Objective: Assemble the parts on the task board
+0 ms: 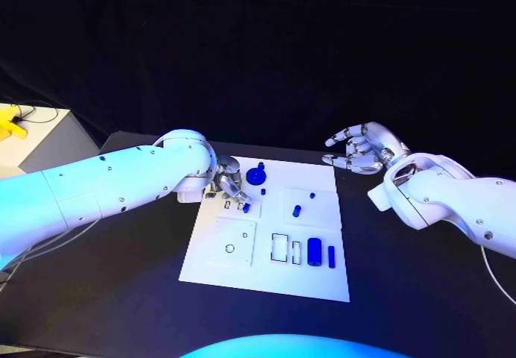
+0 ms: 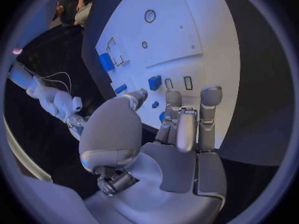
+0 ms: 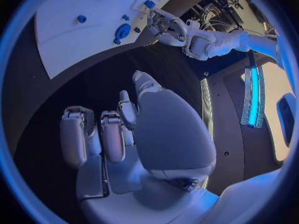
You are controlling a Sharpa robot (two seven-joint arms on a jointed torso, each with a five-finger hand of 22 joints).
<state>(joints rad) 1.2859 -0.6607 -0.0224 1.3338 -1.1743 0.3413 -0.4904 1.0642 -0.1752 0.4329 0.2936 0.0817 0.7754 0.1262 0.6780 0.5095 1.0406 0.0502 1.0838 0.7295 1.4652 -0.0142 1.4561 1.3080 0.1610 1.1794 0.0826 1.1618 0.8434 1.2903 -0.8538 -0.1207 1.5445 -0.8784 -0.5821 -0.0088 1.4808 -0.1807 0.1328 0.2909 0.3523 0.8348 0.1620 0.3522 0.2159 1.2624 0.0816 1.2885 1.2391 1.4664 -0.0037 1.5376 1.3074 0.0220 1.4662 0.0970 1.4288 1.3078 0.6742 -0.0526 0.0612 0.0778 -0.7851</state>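
board [image 1: 323, 276]: several blue parts [image 1: 314, 251] seated, some slots bare | left hand [image 1: 230, 191] at board's upper left, fingers on a small part [image 1: 246, 208], grasp unclear | right hand [image 1: 360, 149] off board, fingers apart, holding nothing | progress: partway

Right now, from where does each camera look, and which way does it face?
Head view: on the head, looking down at the task board; both arms enter, left hand over the board, right hand beside it.
Left wrist view: behind the left hand, facing the board.
Right wrist view: behind the right hand, facing the table.
All share the board.
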